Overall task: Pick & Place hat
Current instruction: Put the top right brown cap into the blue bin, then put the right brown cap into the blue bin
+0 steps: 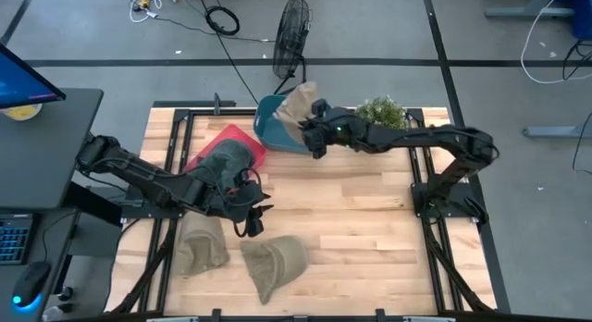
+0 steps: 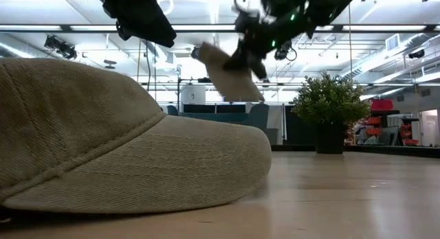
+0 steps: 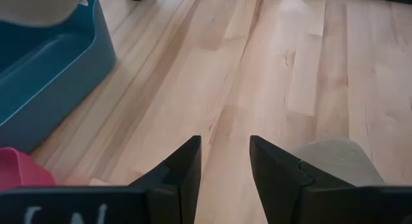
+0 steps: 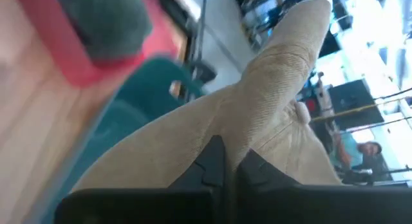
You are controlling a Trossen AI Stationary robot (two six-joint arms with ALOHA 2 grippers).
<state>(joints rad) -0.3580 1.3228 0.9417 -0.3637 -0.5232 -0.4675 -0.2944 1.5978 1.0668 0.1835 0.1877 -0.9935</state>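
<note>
arms: two, dark, jointed links
left gripper (image 3: 224,179) fingers: black, flat, wedge-shaped
left wrist housing: white lettering, partly visible
right gripper (image 1: 313,137): green light just behind it

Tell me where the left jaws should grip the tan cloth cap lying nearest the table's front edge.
Probably its flat brim, coming from straight above: the tan cloth cap lies flat on the wooden table, and the thin brim fits between the jaws where the rounded crown would not. The left gripper hangs open just behind it.
</note>
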